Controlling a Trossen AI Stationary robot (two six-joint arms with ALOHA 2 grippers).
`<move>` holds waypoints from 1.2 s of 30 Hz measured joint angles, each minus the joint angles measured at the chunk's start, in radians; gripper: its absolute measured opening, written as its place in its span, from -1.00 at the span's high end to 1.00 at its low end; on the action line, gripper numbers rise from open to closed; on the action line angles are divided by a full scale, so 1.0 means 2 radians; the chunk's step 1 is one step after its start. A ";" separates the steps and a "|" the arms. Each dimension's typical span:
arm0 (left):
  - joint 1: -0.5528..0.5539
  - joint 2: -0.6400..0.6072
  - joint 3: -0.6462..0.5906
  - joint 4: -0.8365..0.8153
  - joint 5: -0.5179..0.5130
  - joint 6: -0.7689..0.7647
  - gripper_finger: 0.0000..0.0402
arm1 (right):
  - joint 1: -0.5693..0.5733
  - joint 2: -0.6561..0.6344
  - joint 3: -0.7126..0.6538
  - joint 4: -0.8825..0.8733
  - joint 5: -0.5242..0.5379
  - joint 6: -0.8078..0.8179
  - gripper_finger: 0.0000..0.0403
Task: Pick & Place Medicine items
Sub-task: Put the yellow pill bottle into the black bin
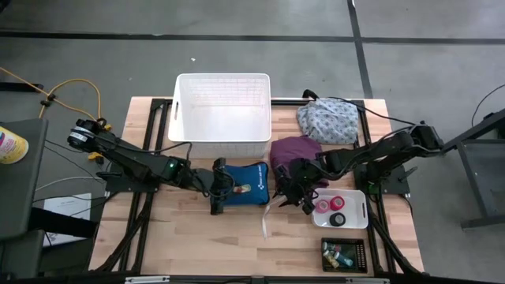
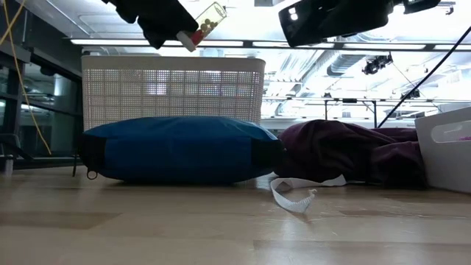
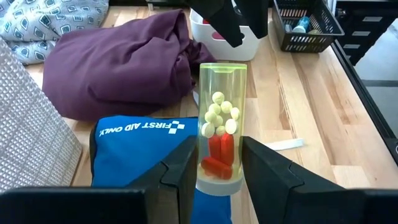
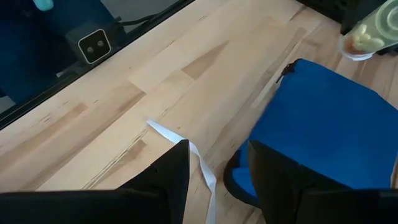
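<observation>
My left gripper [image 3: 219,152] is shut on a greenish clear vial [image 3: 222,93] with pale round pills and red capsules inside. It holds the vial above the blue zip pouch [image 1: 245,195], which lies flat on the table; the low view shows the vial [image 2: 210,18] high up. My right gripper [image 4: 217,171] hangs part open just right of the pouch with nothing between its fingers. A white tray [image 1: 359,214] at the right holds pink and red bandage rolls [image 1: 331,207]. My left gripper pinches the vial near its white capped end [image 3: 217,180] between its two fingers, one on each side. The fingers come from the table's left, slanting a little down, and the vial lies along them, reaching out past their tips. The vial is lifted clear of the pouch.
A white mesh basket [image 1: 223,118] stands at the far middle. A purple cloth bundle [image 1: 292,150] and a floral one [image 1: 327,118] lie at the far right. A black crate [image 1: 345,254] of small items sits near right. A white strip [image 1: 267,221] lies by the pouch.
</observation>
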 joint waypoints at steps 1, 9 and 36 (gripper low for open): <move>0.000 0.000 0.000 0.000 0.000 0.000 0.43 | 0.000 0.000 0.000 0.002 0.000 0.000 0.26; 0.000 0.000 0.000 0.000 0.000 -0.001 0.43 | 0.000 0.000 0.000 0.011 0.009 0.000 0.26; 0.000 0.000 0.000 0.022 0.000 -0.001 0.43 | 0.001 0.000 0.000 0.089 -0.049 0.066 0.26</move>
